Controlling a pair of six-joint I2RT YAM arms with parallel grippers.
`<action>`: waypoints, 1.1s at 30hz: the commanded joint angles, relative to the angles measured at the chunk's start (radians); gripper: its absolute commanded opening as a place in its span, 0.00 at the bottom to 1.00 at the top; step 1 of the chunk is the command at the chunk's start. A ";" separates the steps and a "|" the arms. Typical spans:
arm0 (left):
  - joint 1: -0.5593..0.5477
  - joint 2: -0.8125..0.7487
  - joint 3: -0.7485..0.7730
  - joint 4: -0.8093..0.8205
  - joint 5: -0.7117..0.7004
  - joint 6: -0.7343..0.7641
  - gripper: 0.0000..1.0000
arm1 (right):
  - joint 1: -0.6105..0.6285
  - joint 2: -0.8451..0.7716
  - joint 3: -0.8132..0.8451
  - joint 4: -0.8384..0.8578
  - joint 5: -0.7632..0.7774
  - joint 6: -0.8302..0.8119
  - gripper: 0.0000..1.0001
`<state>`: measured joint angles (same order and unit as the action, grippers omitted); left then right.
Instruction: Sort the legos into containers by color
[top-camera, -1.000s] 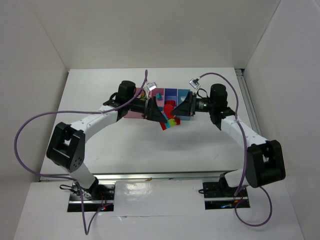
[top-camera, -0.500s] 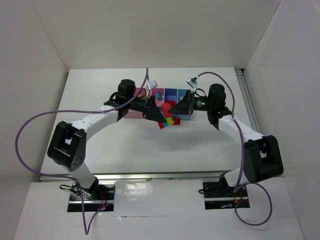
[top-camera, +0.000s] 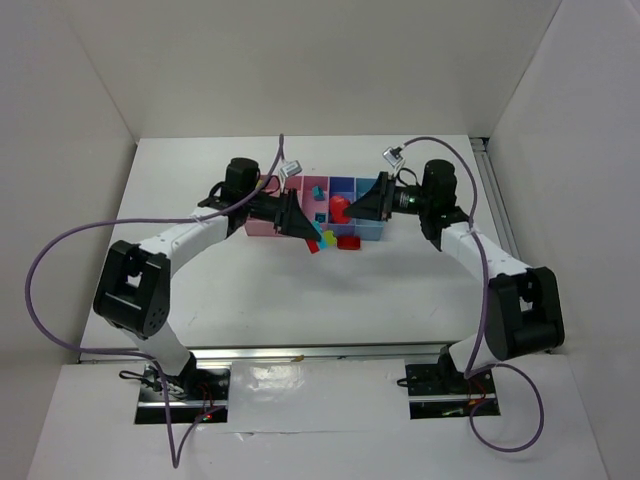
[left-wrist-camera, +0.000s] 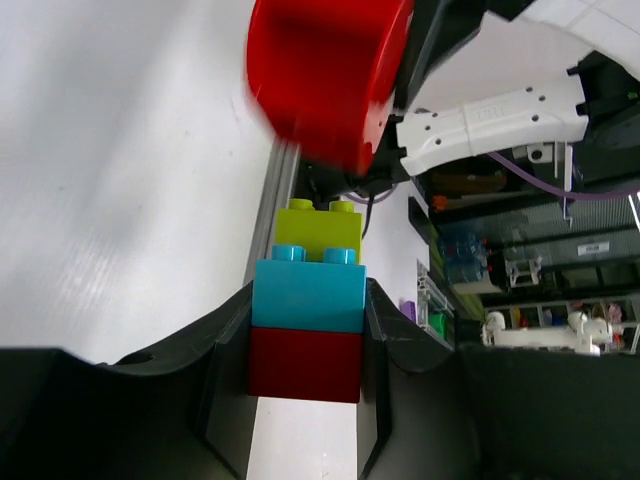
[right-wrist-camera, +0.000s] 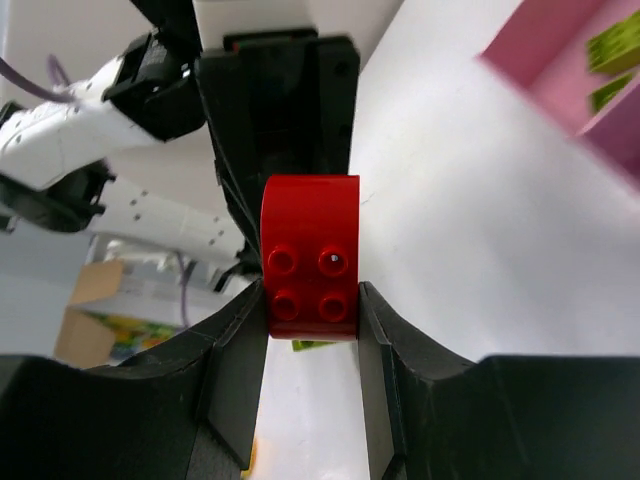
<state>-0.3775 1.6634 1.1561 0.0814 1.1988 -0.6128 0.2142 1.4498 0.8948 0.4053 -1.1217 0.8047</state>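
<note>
- Legos: I see a stack (left-wrist-camera: 306, 300), red under cyan under lime, pinched in the left hand (left-wrist-camera: 305, 345), lower centre of frame.
- I find the right hand (right-wrist-camera: 310, 310) pinching a rounded red brick (right-wrist-camera: 309, 250), centre frame.
- Both hands hover at the containers (top-camera: 345, 184), upper middle of the desk (top-camera: 400, 290).

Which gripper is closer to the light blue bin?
Right. The right gripper hangs right by the light blue bin; the left gripper sits farther away, in front of the pink bins.
</note>
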 joint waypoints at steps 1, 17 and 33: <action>0.052 -0.001 0.027 -0.084 0.035 0.094 0.00 | -0.029 -0.005 0.125 -0.249 0.109 -0.215 0.25; 0.137 -0.051 0.096 -0.331 -0.321 0.103 0.00 | 0.080 0.320 0.461 -0.614 0.839 -0.317 0.24; 0.155 -0.074 0.140 -0.371 -0.327 0.113 0.00 | 0.131 0.382 0.517 -0.632 0.916 -0.358 0.69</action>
<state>-0.2283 1.6306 1.2446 -0.2916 0.8509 -0.5030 0.3325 1.8507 1.3613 -0.2077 -0.2329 0.4690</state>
